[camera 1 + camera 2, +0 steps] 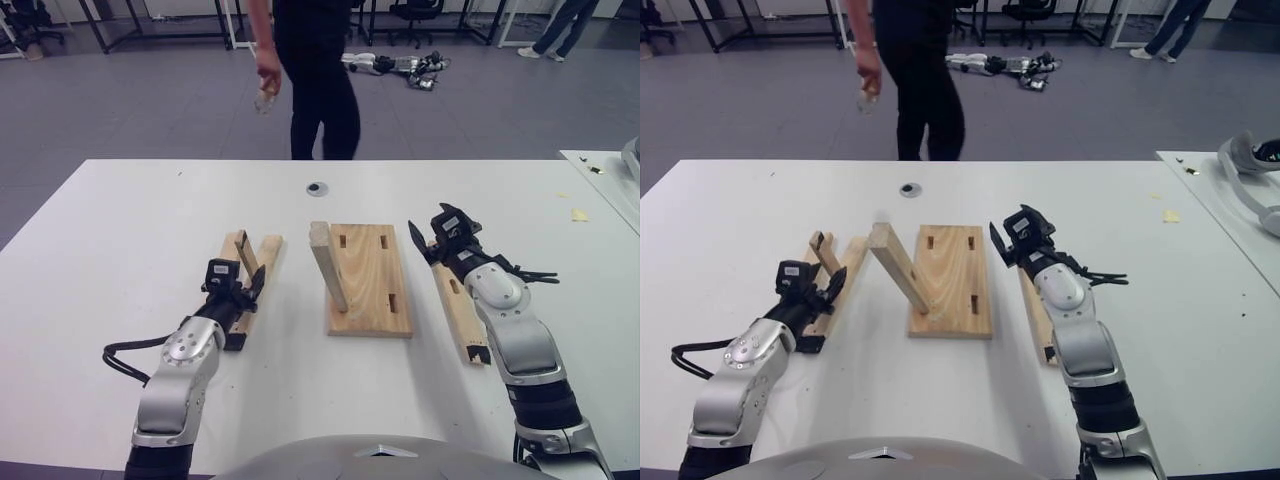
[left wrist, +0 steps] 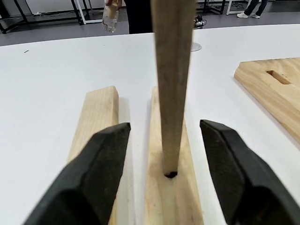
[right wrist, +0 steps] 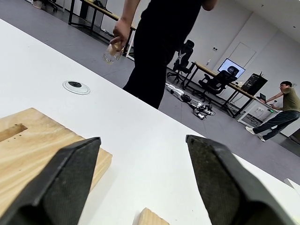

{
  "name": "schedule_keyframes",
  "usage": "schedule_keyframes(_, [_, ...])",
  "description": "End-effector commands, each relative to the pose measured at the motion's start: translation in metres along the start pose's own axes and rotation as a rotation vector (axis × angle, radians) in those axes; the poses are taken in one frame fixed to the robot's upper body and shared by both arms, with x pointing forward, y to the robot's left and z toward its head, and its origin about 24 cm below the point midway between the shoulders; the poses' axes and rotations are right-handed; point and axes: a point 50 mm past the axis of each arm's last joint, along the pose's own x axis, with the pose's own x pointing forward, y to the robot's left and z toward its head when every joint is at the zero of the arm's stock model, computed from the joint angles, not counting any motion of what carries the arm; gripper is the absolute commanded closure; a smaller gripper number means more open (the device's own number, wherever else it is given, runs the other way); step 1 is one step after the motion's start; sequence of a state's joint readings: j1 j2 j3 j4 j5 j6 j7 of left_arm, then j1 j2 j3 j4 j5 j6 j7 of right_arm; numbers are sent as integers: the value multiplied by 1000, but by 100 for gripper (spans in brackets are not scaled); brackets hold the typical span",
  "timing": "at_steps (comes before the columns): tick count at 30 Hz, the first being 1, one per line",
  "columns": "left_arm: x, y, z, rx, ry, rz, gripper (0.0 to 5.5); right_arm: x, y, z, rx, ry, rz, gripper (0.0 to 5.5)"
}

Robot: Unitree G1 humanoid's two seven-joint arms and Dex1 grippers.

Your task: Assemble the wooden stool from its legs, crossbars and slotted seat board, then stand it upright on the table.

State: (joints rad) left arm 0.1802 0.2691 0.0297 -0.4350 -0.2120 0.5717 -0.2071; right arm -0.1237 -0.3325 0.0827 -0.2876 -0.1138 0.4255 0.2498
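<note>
Pine seat board (image 1: pixel 372 285) lies flat on the white table (image 1: pixel 120 230) in the left eye view, slots up, with one leg (image 1: pixel 327 264) rising tilted from its left side. Nearest the left gripper (image 1: pixel 243 290) are two legs (image 1: pixel 268 255), lying side by side with their long axes pointing away from the robot. Just right of the board, the right gripper (image 1: pixel 437 240) is at the far end of another leg (image 1: pixel 460 315), which lies lengthwise under that forearm.

Left wrist view: fingers (image 2: pixel 89 173) are spread wide, straddling one flat leg with a crossbar (image 2: pixel 172 70) standing from its hole. Nothing is pinched.

Right wrist view: fingers (image 3: pixel 65 183) are spread and empty, with the board's corner just beside them.
</note>
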Motion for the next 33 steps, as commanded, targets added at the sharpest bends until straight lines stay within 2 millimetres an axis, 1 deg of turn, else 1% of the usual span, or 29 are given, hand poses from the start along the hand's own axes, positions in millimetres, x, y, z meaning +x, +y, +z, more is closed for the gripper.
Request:
schedule_keyframes(1, [-5,11,4,24,92,-17,211,3,-1,5,-6,-19,-8,210])
schedule_keyframes(2, [-5,11,3,15,117,-24,194,3,0,5,-7,-19,-7,210])
schedule_keyframes(6, [-8,4,0,-11,189,-59,194,3,2,5,-6,-18,-4,210])
schedule_keyframes(11, [-9,3,5,-6,207,-78,194,3,3,4,-5,-15,-2,210])
schedule_keyframes(15, [-13,-1,-9,-8,304,-87,194,4,5,5,-1,-17,0,210])
schedule_keyframes(18, [-16,1,-20,11,371,-77,194,4,7,5,5,-17,-2,210])
schedule_keyframes(20, [-18,3,-24,20,389,-68,194,4,8,5,8,-15,-3,210])
schedule_keyframes(23, [-18,4,-22,42,382,-66,241,4,8,4,12,-13,-9,210])
schedule_keyframes(29, [-18,-1,-19,80,355,-106,331,5,8,4,21,-14,-17,210])
schedule_keyframes(30, [-18,-1,-19,80,348,-106,340,5,8,4,37,-15,-19,210])
schedule_keyframes(32, [-16,0,-17,70,317,-92,340,5,6,6,123,-26,-25,210])
schedule_keyframes(33, [-13,2,-12,63,278,-83,340,5,3,8,211,-39,-28,210])
